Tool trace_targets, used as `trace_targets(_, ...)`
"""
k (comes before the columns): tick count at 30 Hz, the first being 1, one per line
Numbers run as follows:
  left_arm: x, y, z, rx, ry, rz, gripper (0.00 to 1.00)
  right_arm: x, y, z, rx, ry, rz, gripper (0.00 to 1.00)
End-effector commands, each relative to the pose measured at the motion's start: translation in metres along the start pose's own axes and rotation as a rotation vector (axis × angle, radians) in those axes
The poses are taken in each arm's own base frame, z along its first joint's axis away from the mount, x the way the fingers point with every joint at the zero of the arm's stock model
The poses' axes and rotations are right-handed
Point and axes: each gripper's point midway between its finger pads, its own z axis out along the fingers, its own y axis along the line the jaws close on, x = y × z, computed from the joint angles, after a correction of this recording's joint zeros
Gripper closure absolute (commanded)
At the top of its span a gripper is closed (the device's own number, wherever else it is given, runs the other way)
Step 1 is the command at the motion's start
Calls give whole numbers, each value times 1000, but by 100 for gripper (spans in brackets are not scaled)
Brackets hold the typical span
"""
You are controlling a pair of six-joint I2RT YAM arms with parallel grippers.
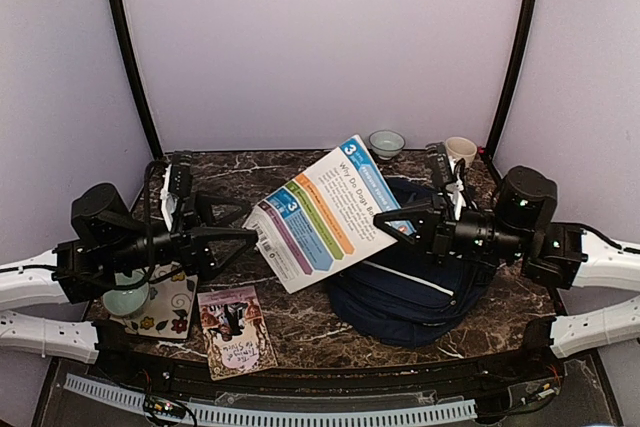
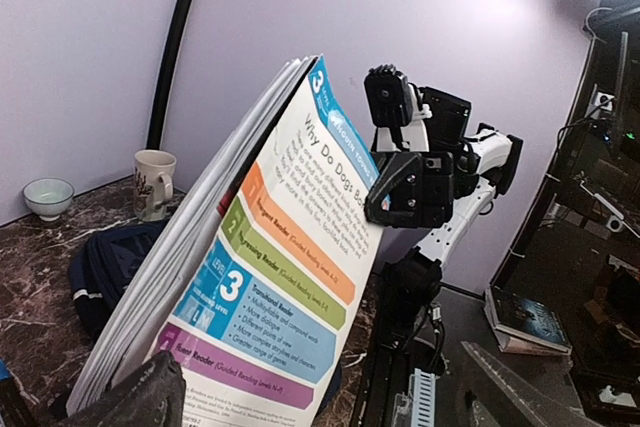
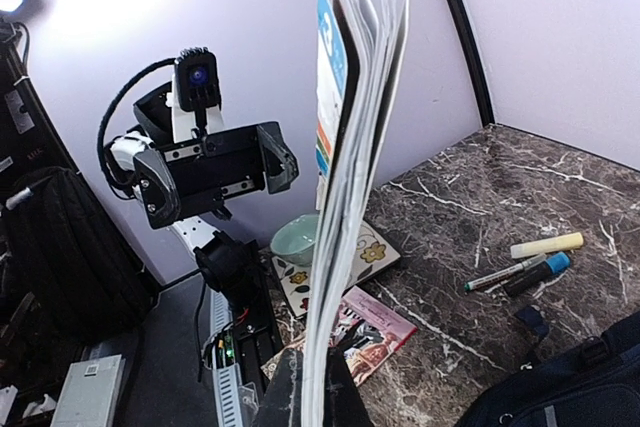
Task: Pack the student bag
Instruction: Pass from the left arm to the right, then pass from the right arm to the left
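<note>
The student bag (image 1: 425, 292), a navy-blue backpack, lies on the marble table at the centre right; it also shows in the left wrist view (image 2: 112, 265) and the right wrist view (image 3: 565, 379). A thin reader booklet (image 1: 322, 209) with coloured level bands hangs tilted above the bag's left side. My right gripper (image 1: 388, 218) is shut on the booklet's right edge. In the right wrist view the booklet (image 3: 350, 177) stands edge-on between that gripper's (image 3: 318, 392) fingers. My left gripper (image 1: 238, 247) stands open just left of the booklet (image 2: 270, 277), jaws wide apart and not touching it (image 2: 318, 365).
A teal bowl (image 1: 126, 299) sits on a floral notebook (image 1: 168, 313) at the front left, with a pink book (image 1: 236, 329) beside it. A small bowl (image 1: 386, 142) and a mug (image 1: 460, 150) stand at the back. A yellow highlighter (image 3: 547, 245) and a blue marker (image 3: 522, 274) lie near the bag.
</note>
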Motion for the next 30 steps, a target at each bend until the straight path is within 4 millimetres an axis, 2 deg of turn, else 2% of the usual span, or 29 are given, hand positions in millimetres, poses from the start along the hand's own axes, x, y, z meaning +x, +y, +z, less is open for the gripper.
trace_targets(1,-11,-27,-6,149,-58,-4,6,-49,36,-8,-143,-139,-26,100)
trace_targets(5,-10,-39,-5,223,-60,-9,11,-51,47,-11,-200,-145,-30,100)
trace_targets(8,-6,-38,-4,226,-44,-24,13,-54,49,-14,-200,-152,-38,100)
trace_targets(10,-4,-34,-5,204,-44,-33,12,-60,51,-17,-200,-165,-44,100)
trace_targets(15,-4,-15,-13,83,-72,-38,3,-75,58,-30,-201,-210,-61,100)
trace_targets(18,0,-4,-15,24,-75,-35,2,-82,67,-38,-232,-230,-69,100)
trace_targets(20,2,-4,-14,31,-77,-34,3,-82,70,-38,-253,-230,-65,100)
trace_targets(25,0,-20,-11,140,-110,-33,15,-78,72,-32,-282,-214,-55,100)
trace_targets(30,-6,-26,-18,171,-155,-39,41,-75,71,-30,-284,-207,-56,100)
